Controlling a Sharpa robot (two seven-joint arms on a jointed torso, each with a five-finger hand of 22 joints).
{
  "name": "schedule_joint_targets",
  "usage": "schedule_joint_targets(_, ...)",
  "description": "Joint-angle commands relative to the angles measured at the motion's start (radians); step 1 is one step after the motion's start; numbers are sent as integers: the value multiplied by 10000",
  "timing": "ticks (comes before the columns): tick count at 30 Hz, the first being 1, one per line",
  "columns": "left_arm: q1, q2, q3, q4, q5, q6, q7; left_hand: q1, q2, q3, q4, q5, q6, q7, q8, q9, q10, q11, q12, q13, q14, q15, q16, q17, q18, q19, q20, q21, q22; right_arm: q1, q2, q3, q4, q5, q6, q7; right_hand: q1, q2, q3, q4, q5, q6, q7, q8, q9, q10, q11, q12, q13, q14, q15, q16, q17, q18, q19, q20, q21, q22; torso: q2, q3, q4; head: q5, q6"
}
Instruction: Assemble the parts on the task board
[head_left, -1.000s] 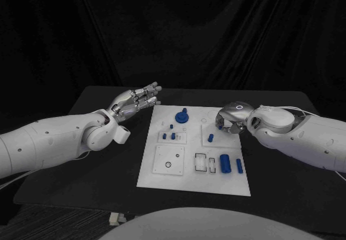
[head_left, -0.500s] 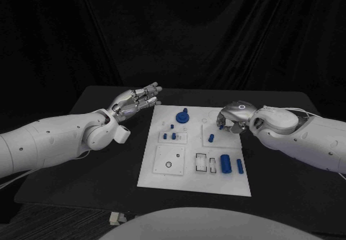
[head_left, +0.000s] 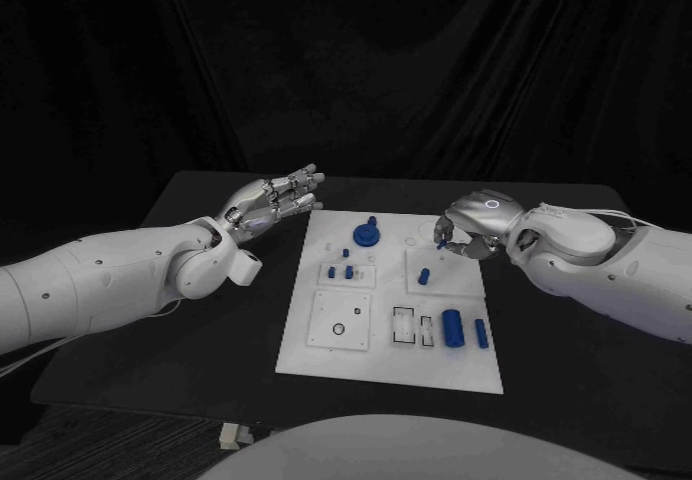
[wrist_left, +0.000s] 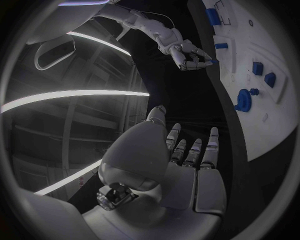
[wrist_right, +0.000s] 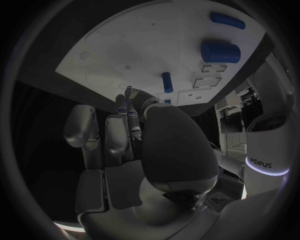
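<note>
The white task board (head_left: 433, 365) lies in the middle of the black table. My right hand (head_left: 469, 232) hovers over its far right part and pinches a small blue part (head_left: 438, 243) at its fingertips. The left wrist view shows the same pinch (wrist_left: 214, 61) by that hand (wrist_left: 187, 54). My left hand (head_left: 271, 207) floats open beside the board's far left corner, fingers stretched out and holding nothing. On the board are a round blue knob part (head_left: 365, 234), small blue pegs (head_left: 340, 271), one blue peg (head_left: 426, 277), a thick blue cylinder (head_left: 451, 327) and a slim blue bar (head_left: 480, 335).
Near the board's front left is a square plate with a small ring hole (head_left: 339, 328), and rectangular slots (head_left: 411, 327) sit beside the cylinder. Black table (head_left: 188, 350) surrounds the board on all sides, with dark curtains behind.
My right hand has risen a little, carrying the small blue part higher over the board. My left hand has stayed where it was.
</note>
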Motion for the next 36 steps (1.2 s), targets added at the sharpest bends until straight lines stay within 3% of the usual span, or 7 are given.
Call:
schedule_joint_targets(1, -13, 21, 10, -9, 74, 130, 1261, 94, -12, -22, -61, 61, -21, 20, 37, -7, -42, 50, 14, 8, 61, -29, 49, 10, -82, 65, -17, 50, -13, 170, -185, 10, 474, -85, -326, -329, -91, 4, 4, -26, -58, 38, 24, -24, 338, 65, -2, -75, -19, -7, 93, -8, 16, 134, 49, 28, 24, 1407, 11, 6, 3, 15, -2)
schedule_joint_targets(8, -30, 84, 9, -54, 74, 221, 1191, 93, -12, -22, -63, 57, -45, 16, 30, -11, -48, 50, 13, 7, 60, -25, 49, 9, -88, 65, -17, 49, -26, 331, -481, 10, 1632, -85, -59, -472, -81, -26, 27, -49, -147, 19, 49, -74, 350, 101, 23, -166, -51, 1, 122, -31, -24, 137, 51, 52, -2, 1399, 7, 0, 2, 65, -2)
schedule_joint_targets(15, -66, 80, 8, -68, 74, 264, 1173, 87, 1, -16, -63, 37, -108, 7, 12, -21, -53, 57, 12, 6, 55, -10, 47, 7, -107, 71, -18, 48, -41, 352, -232, 10, 2262, -86, 478, -471, -74, -18, 43, -55, -198, 31, 53, -89, 359, 146, 24, -193, -60, -1, 128, -52, -55, 146, 40, 60, -49, 1387, 22, 8, 18, 186, -2)
schedule_joint_targets(24, -77, -13, 7, -35, 74, 217, 1225, 79, 1, -19, -60, 28, -56, 4, 17, -15, -25, 58, 18, 12, 68, -4, 52, 10, -114, 71, -18, 47, -53, 246, 394, 9, 2365, -86, 863, -412, -57, -12, 57, -68, -204, 25, 54, -103, 360, 158, 25, -211, -66, -6, 130, -63, -69, 156, 24, 62, -99, 1375, 18, 8, 27, 290, -2)
schedule_joint_targets(29, -80, -50, 7, 21, 74, 248, 1362, 24, 1, -50, -15, 5, 114, -2, 55, 6, 42, 42, 35, 25, 94, -41, 63, 14, -144, 69, -31, 38, -100, 84, 831, 9, 2141, -86, 973, -389, -31, -12, 81, -91, -174, 5, 66, -134, 359, 161, 33, -252, -80, -7, 135, -62, -64, 166, 10, 66, -145, 1364, 16, 4, 29, 309, -2)
schedule_joint_targets(36, -81, -141, 6, 144, 74, 257, 1518, -67, -11, -140, 123, -117, 207, -19, 69, 6, 78, 19, 35, 27, -41, -219, 4, -15, -157, -258, -86, -137, -532, -199, 1354, 9, 1704, -337, 1053, -366, -27, -16, 109, -113, -62, -24, 93, -194, 361, 161, 60, -339, -106, -7, 153, -52, -49, 174, -9, 78, -194, 1353, 16, 6, 14, 445, -2)
